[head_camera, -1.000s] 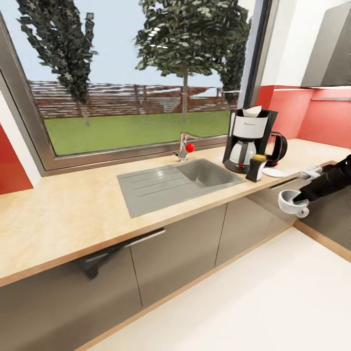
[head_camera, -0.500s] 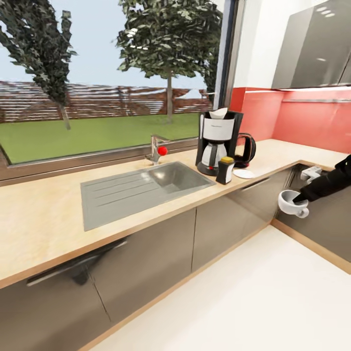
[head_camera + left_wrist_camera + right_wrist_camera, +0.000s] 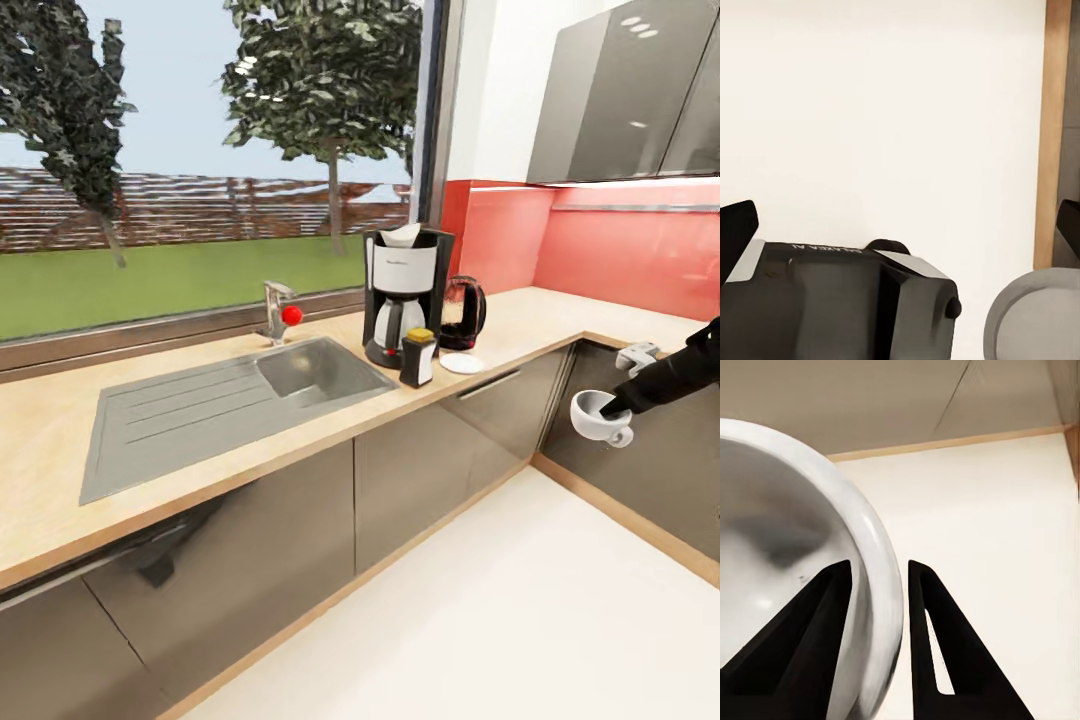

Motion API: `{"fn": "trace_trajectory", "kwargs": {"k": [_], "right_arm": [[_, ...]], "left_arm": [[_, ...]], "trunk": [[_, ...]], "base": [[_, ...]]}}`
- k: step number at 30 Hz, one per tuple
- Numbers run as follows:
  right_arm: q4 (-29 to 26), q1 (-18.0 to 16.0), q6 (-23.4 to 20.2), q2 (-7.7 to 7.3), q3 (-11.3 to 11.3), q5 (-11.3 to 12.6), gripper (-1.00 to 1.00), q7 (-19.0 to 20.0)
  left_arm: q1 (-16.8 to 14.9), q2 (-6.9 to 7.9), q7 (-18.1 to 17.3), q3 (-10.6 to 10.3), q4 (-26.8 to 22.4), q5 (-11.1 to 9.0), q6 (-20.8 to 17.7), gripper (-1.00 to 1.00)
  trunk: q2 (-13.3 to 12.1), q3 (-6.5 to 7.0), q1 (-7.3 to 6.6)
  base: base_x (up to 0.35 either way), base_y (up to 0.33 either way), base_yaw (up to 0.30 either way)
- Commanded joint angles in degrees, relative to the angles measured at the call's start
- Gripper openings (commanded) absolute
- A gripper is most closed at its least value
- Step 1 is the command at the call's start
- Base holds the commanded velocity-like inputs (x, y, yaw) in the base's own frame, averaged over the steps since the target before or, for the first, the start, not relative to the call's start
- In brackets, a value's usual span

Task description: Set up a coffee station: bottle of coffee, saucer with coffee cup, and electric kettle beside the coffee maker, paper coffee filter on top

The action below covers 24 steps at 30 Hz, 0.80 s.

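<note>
Fingers (image 3: 934,637) of the right gripper (image 3: 612,404) pinch the rim of the coffee cup (image 3: 601,416), one inside the wall and one outside, holding it over the pale floor (image 3: 480,620) with its mouth up and handle pointing out to the side. Farther back on the countertop (image 3: 200,440), the bottle of coffee (image 3: 417,357) and saucer (image 3: 462,363) sit before the coffee maker (image 3: 403,295), paper coffee filter (image 3: 400,236) on top, electric kettle (image 3: 462,313) beside. The left gripper's fingers are apart.

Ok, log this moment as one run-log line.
right gripper: shut on coffee cup rim, off-counter | saucer: empty, beside coffee maker | bottle of coffee, electric kettle: placed | left gripper: open
</note>
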<state>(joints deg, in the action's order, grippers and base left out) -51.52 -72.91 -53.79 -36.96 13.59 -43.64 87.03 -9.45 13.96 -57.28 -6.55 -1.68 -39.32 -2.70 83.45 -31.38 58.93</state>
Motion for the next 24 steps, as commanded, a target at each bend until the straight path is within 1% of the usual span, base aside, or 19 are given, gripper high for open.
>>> {"fn": "trace_trajectory", "kwargs": {"k": [1,15,21,24], "right_arm": [[-0.1,0.0,-0.6,-0.06,0.1,-0.5,-1.00,0.5],[-0.1,0.0,-0.6,-0.05,0.1,-0.5,-1.00,0.5],[-0.1,0.0,-0.5,-0.05,0.1,-0.5,-1.00,0.5],[-0.2,0.0,-0.5,-0.05,0.1,-0.4,-1.00,0.5]], "left_arm": [[0.0,0.02,-0.2,-0.5,0.0,-0.6,-0.3,1.00],[0.0,0.02,-0.2,-0.5,0.0,-0.6,-0.3,1.00],[0.0,0.03,-0.2,-0.5,0.0,-0.6,-0.3,1.00],[0.0,0.02,-0.2,-0.5,0.0,-0.6,-0.4,1.00]], "trunk": [[0.0,-0.06,0.01],[0.0,-0.06,0.01],[0.0,-0.06,0.01],[0.0,-0.06,0.01]], "base": [[0.169,-0.314,-0.001],[0.169,-0.314,0.011],[0.161,-0.312,0.172],[0.051,-0.199,0.254]]}}
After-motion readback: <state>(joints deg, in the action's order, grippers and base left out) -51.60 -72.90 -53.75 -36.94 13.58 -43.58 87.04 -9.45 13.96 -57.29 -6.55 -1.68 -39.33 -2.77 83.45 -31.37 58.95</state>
